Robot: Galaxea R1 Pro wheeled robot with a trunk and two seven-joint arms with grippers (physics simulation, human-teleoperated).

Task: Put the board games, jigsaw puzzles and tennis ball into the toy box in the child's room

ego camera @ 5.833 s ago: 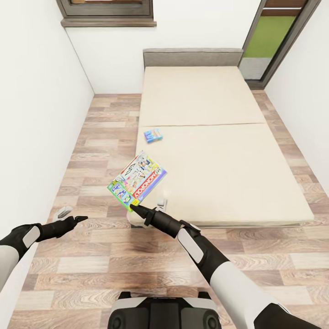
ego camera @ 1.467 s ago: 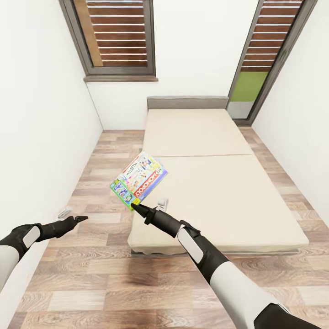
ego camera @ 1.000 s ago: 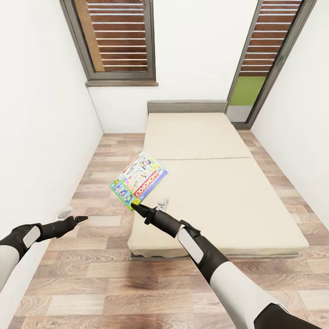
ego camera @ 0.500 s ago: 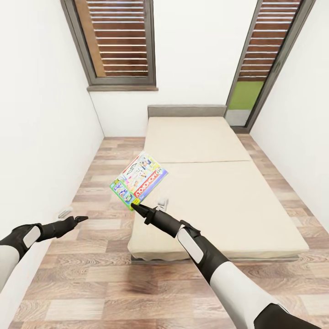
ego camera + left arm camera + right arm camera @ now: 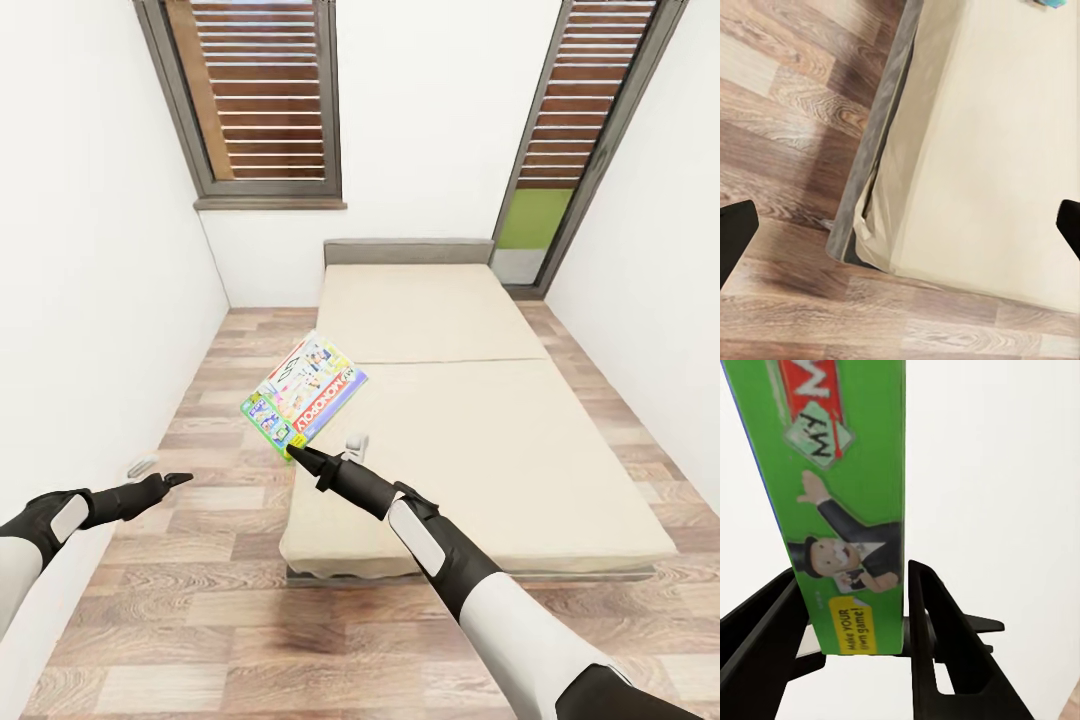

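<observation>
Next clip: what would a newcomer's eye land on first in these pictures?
First, the bright Monopoly board game, held up in the air by one edge in the right claw, over the near left corner of the bed; the right wrist view shows its green edge between the fingers. Next, the wide cream bed itself, and the left claw open over the wood floor.

Right arm extended forward, right gripper (image 5: 293,453) clamped on held game (image 5: 304,390). Left arm held low, left gripper (image 5: 160,475) spread wide.
</observation>
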